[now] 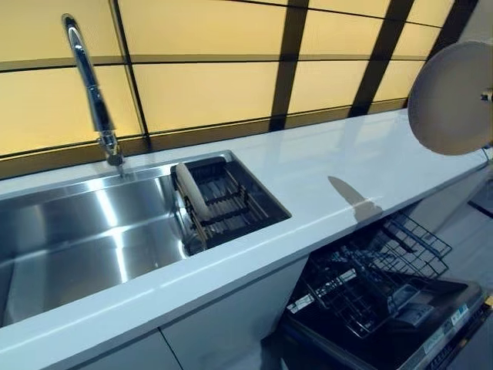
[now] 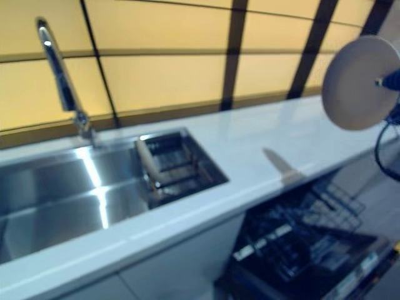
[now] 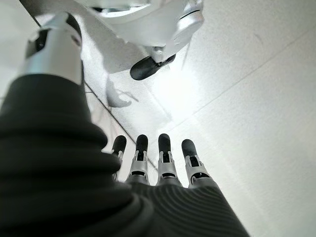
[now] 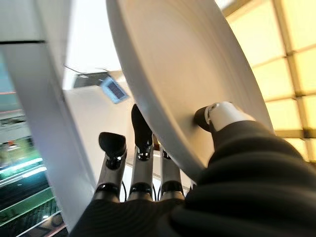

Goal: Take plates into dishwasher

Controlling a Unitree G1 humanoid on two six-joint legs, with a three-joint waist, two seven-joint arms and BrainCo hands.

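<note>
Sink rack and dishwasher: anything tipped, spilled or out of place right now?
Nothing stands out. One plate stands on edge in the sink rack, the dishwasher rack is pulled out below the counter, and the right hand pinches a second plate above it. No spills visible.

We see bright, warm backlight from the wall panels (image 1: 208, 92) | glare streaks on the sink (image 1: 85, 239) beside the faucet (image 1: 91, 85) | plate (image 1: 451, 96) casts a shadow on the counter (image 1: 339, 166) | right eye view blurred | dishwasher (image 1: 385, 308) dim.
</note>
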